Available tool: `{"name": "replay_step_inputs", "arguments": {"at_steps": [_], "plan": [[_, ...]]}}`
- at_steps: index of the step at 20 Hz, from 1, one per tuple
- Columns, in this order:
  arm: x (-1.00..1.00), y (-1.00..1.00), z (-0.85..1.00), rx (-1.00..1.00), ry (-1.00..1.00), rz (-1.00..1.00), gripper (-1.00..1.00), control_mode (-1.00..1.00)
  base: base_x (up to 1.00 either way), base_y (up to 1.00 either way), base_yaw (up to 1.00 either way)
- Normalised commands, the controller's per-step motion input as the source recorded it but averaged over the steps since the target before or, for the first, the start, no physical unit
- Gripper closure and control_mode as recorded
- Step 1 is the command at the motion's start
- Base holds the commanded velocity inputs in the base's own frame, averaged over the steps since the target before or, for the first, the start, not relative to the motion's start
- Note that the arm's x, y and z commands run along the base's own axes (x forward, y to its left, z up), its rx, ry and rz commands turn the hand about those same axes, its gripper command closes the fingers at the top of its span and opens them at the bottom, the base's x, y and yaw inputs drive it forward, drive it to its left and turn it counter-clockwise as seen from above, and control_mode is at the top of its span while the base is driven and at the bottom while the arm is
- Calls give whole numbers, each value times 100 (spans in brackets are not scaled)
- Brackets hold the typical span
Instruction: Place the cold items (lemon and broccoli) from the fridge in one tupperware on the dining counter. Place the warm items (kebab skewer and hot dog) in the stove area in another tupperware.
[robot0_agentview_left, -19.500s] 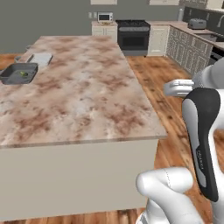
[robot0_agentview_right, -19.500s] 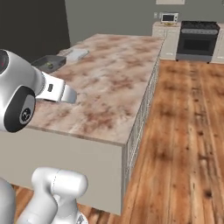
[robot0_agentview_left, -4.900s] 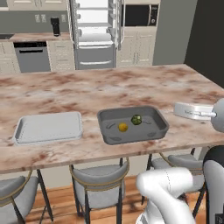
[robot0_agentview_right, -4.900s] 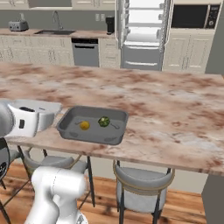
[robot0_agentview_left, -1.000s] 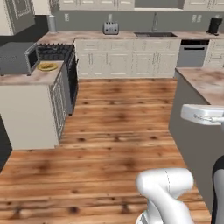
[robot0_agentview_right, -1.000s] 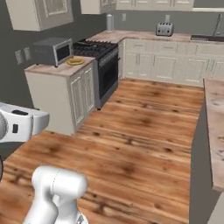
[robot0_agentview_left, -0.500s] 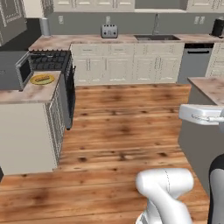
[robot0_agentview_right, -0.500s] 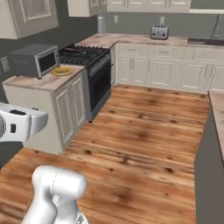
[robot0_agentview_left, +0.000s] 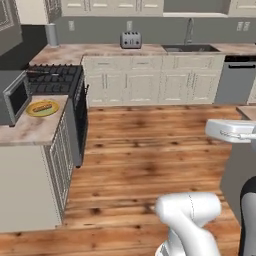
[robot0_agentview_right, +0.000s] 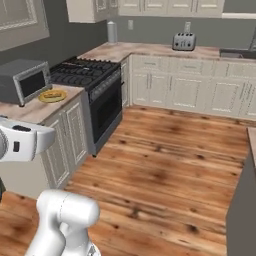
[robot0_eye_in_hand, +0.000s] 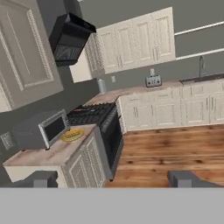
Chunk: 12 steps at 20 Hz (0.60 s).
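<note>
A yellow plate (robot0_agentview_left: 42, 108) carrying an elongated reddish-brown item, probably the hot dog or the kebab skewer though too small to tell which, rests on the marble counter (robot0_agentview_left: 25, 130) between the microwave (robot0_agentview_left: 12, 96) and the stove (robot0_agentview_left: 56, 80). This is the stove area, where the task's warm items wait to be collected. The same plate (robot0_agentview_right: 53, 95) lies at the counter's front in the right base view, within easy reach from the wooden floor (robot0_agentview_left: 145, 165). The gripper (robot0_eye_in_hand: 113, 178) hangs well apart from the plate, its two fingers spread wide with nothing between them, a posture suited to an approach before any grasp. Farther out, a toaster (robot0_agentview_left: 131, 40) and a sink (robot0_agentview_left: 190, 48) occupy the rear counter, playing no part in the task.
</note>
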Motion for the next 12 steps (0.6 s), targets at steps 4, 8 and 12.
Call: {"name": "replay_step_inputs", "arguments": {"at_steps": [4, 8, 12], "plan": [[0, 0, 0, 0, 0, 0, -100, 100, 100, -11, 15], [0, 0, 0, 0, 0, 0, -100, 100, 100, -12, 18], [0, 0, 0, 0, 0, 0, -100, 100, 100, -16, 22]]}}
